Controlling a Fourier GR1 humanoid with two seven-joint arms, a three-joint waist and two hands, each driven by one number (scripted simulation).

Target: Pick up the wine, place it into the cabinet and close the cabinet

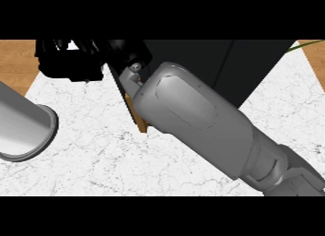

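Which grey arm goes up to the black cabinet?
The right arm, the one slanting across the middle of the view up to the black cabinet. The left arm lies at the left edge over the white counter.

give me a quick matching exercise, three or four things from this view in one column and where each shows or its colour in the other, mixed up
Things:
1. right forearm
2. left forearm
3. cabinet
4. counter top

Descriptions:
A. white marble with grey veins
B. black, at the top of the view
C. grey, reaching from the lower right up towards the cabinet
D. grey, coming in at the left edge

Pairs: 1-C, 2-D, 3-B, 4-A
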